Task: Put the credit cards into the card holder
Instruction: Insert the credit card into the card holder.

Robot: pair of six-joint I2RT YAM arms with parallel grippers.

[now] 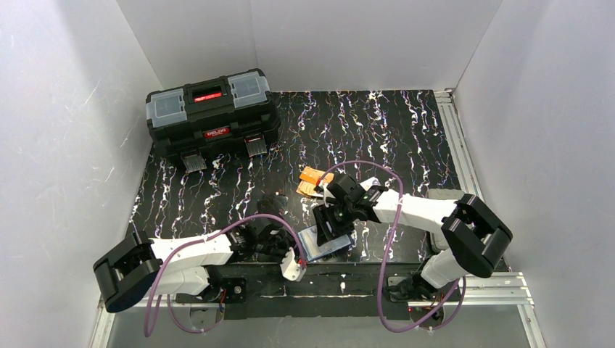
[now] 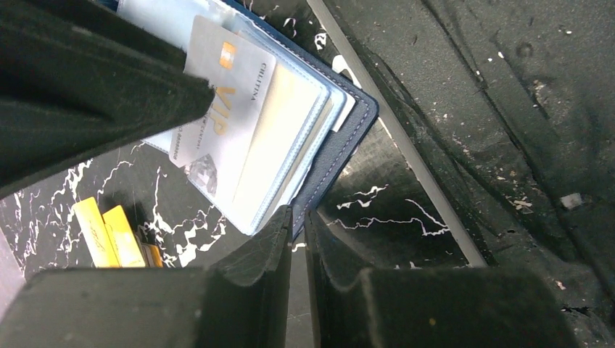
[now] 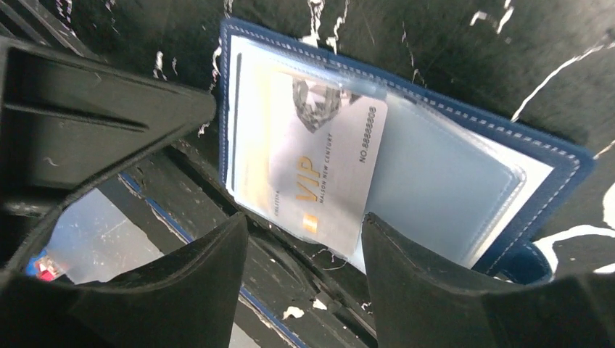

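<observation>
The navy card holder (image 1: 332, 248) lies open near the table's front edge, light blue inside with clear pockets. It also shows in the left wrist view (image 2: 341, 141) and the right wrist view (image 3: 551, 156). A whitish-grey VIP credit card (image 3: 326, 170) sits partly in a clear pocket, its chip end sticking out; it also shows in the left wrist view (image 2: 232, 109). My left gripper (image 2: 297, 221) is shut on the holder's navy edge. My right gripper (image 3: 304, 243) is open just above the card's free end, not gripping it. Orange-yellow cards (image 1: 313, 181) lie behind the holder on the table (image 1: 406, 130), and also show in the left wrist view (image 2: 109, 233).
A big black toolbox (image 1: 212, 112) with a red handle stands at the back left. White walls close in the table on three sides. A metal rail (image 1: 453, 134) runs along the right edge. The table's front edge (image 2: 406, 145) lies just beside the holder.
</observation>
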